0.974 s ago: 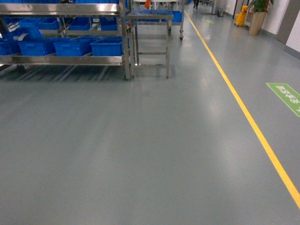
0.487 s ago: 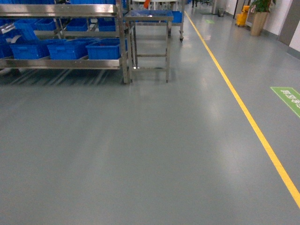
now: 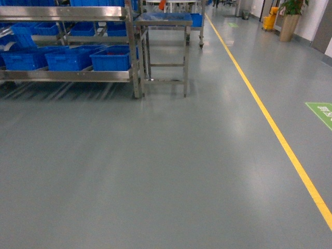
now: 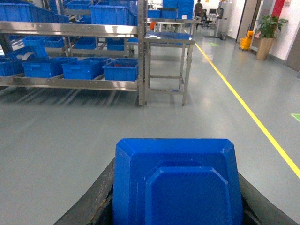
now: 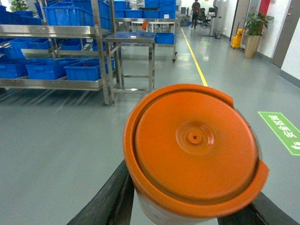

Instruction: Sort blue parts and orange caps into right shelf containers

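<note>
Grey floor (image 3: 155, 166) fills most of the head view, with a yellow line (image 3: 270, 124) running from the top centre down to the lower right edge and a green floor marking (image 3: 322, 111) at the right edge. The stainless-steel shelf (image 3: 67, 75) stands in the upper left of the frame, carrying a row of large rectangular open-topped blue plastic bins (image 3: 110, 58) on its lower level. Just to the right of it stands a small steel desk (image 3: 163, 22) with thin legs. Neither arm shows in this view.

In the left wrist view, the small bright-blue plastic wedge-like block (image 4: 177, 183) fills the lower centre of the frame. Its broad faceted face is turned toward the camera, and it runs down past the bottom of the frame. The left gripper's dark fingers (image 4: 91, 206) flank it on both sides, closed against it.

In the right wrist view, the orange cylindrical plastic cap (image 5: 194, 152) fills the lower centre and right. Its flat round face with a small central nub points toward the camera, tilted slightly up and left, and its ridged rim encircles it. The right gripper's dark fingers (image 5: 110, 199) grip it from either side. A potted plant (image 5: 253, 33) stands at the upper right.
</note>
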